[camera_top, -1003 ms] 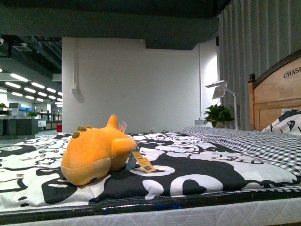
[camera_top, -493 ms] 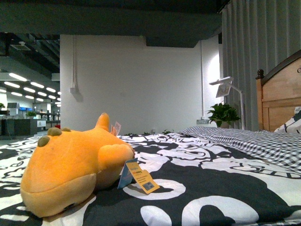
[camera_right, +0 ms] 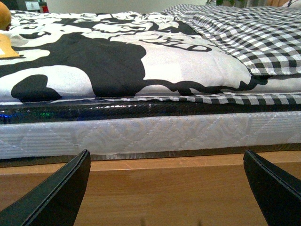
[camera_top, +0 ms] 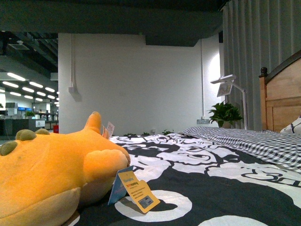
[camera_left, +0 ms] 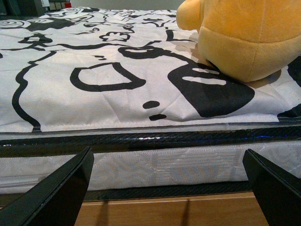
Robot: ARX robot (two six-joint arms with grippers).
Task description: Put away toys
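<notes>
Plush toy: orange-yellow, lying belly down on the surface, at 8 o'clock in the front view and filling that corner.
Long axis: level along the surface, about 9 to 3 o'clock; the end with the olive nubs points to 9 o'clock and is cut by the frame edge.
Upper parts: 1 pointed fin stands at 12 o'clock on the body; 1 stubby limb points to 3 o'clock.
Tags: a yellow card over a blue one, leaning on the quilt just beside the limb.
Surface: bed with a black-and-white quilt; a checked sheet lies toward 3 o'clock.
Toy's place (left wrist view): close to the mattress edge, resting on the quilt.
Left jaws: released, spread wide, nothing between them, below the mattress edge.
Right jaws: released, wide apart, empty, facing the wooden bed frame.
Background: potted plant, white lamp, headboard.
</notes>
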